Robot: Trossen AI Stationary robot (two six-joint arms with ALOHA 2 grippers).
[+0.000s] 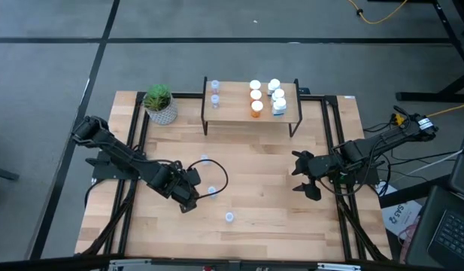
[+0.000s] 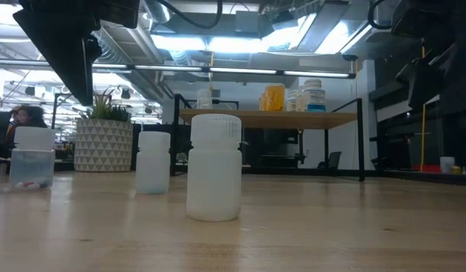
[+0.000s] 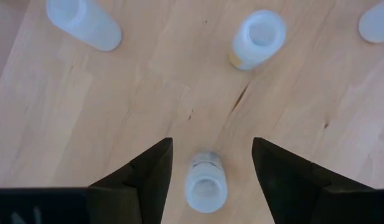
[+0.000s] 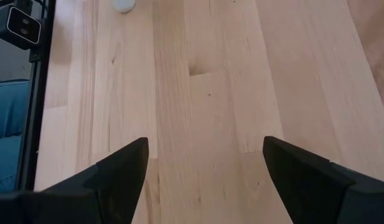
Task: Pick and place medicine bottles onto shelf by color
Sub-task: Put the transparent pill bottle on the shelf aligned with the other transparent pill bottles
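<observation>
Bottle (image 3: pixel 205 182) wholly in view between spread fingers of left hand (image 3: pixel 210 165), right hand (image 4: pixel 204 162) likewise apart over bare table (image 4: pixel 204 93)

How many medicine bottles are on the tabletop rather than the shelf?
4. Three stand past the left gripper: far bottle, middle bottle, near bottle. The fourth bottle stands between that gripper's open fingers, hidden from above.
</observation>
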